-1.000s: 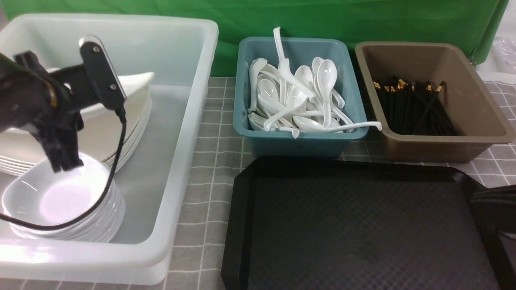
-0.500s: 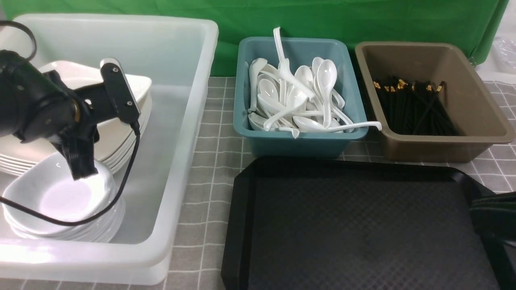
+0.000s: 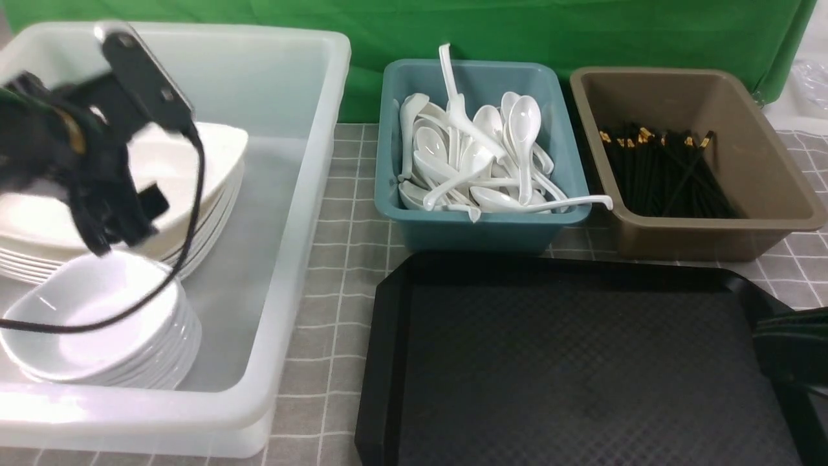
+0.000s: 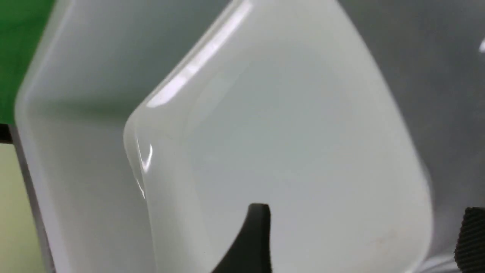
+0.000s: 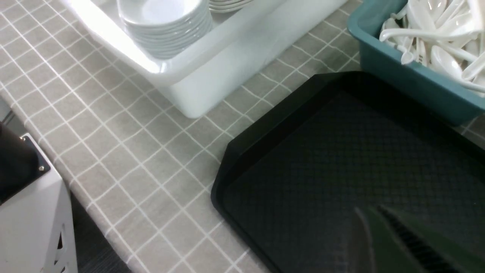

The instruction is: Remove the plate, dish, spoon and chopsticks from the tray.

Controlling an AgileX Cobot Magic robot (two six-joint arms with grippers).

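Probably a staged test bench mimicking a canteen's dish-return station: a green backdrop cloth [image 3: 517, 32] hangs behind a counter [image 5: 125, 151] under grey checked cloth, carrying sorting tubs of stacked white dishes [image 3: 97, 336], soup spoons [image 3: 479, 162] and black chopsticks [image 3: 666, 168].

I see a black tray [image 3: 582, 362] with a fine diamond texture on a grey desk [image 3: 349, 213] cloth crossed by a white grid. The big tub [image 3: 284, 213] is translucent white, holding glossy white plates [image 3: 194, 155] and dishes [image 3: 97, 323]. White spoons [image 3: 479, 162] fill a teal bin [image 3: 479, 230]; black chopsticks [image 3: 666, 175] with gold bands lie in a brown bin [image 3: 763, 168]. The backdrop [image 3: 517, 26] is green. My left end effector [image 3: 119, 223] is black.
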